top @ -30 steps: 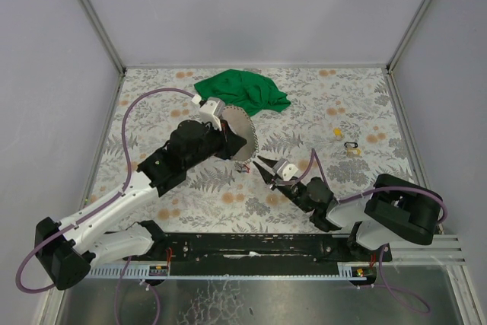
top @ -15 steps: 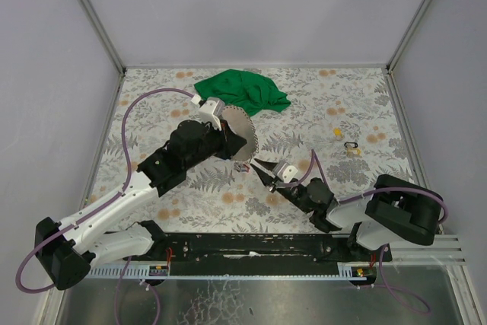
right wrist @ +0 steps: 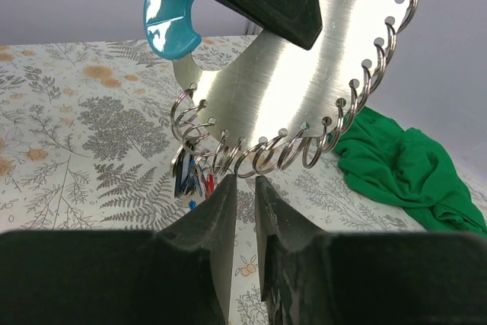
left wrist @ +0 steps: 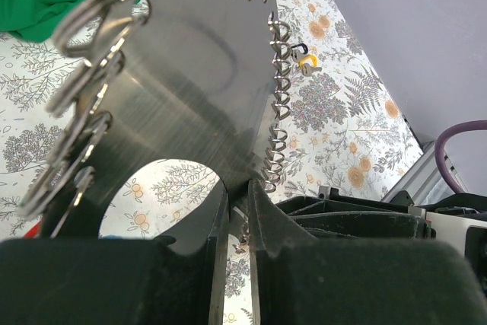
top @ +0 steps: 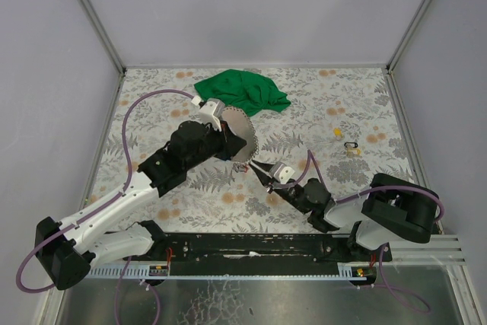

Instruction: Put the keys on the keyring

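Fingers of the left gripper are clamped on the lower edge of a round metal disc, which stands upright out of the jaws and fills the upper left of the wrist view. Around the disc's rim runs a row of holes, and the keyring, a thin grey wire coil, is threaded through them loop after loop. From above, the disc sits at the middle of the frame, just below a crumpled green cloth lying toward the top of the floral table. The right gripper reaches in from the lower right, its tips just under the disc's bottom edge. In its own wrist view the right gripper has its jaws nearly together with only a thin slit between them, the tips right beneath the coil; whether they pinch the wire cannot be told. The keys hang in a small bunch from the coil's lower left end, just left of those tips, showing dark, red and blue bits. A glossy teal piece shows at the upper left beside the other arm's dark finger. A small dark-and-yellow item lies well apart at the right of the table.
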Tool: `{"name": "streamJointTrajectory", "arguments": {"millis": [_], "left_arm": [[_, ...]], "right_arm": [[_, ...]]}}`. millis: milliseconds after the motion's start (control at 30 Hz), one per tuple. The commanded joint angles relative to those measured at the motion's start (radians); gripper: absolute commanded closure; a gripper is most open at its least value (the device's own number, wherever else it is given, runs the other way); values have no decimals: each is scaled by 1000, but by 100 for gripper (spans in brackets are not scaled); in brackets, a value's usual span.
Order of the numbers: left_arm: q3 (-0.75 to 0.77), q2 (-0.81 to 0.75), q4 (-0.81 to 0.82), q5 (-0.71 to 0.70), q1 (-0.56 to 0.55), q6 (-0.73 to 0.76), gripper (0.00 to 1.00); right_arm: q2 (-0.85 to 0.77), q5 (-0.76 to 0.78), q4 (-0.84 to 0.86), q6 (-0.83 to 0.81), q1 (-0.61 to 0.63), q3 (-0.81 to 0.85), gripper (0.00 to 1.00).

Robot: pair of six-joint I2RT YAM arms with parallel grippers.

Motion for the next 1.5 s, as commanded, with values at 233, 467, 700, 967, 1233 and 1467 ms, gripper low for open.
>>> {"name": "streamJointTrajectory", "arguments": {"millis": [233, 467, 700, 967, 1233, 1467], "left_arm": [[-2, -14, 98, 1, -12, -16, 100], [-5, -12, 105, -2, -14, -24, 100], [-11, -19, 111, -7, -15, -29, 100], [-19, -25, 107, -17, -17, -27, 100], [-19, -36, 84, -51, -15, -24, 100], [-31, -36, 77, -81, -15, -53, 100]], "right_arm": [[5, 19, 140, -40, 19, 46, 77], [11, 19, 140, -42, 29, 54, 74], [14, 47, 141, -42, 38, 54, 73], [-7, 86, 140, -50, 40, 39, 78], [-28, 91, 140, -48, 42, 21, 85], [-46, 83, 140, -41, 42, -1, 89]]}}
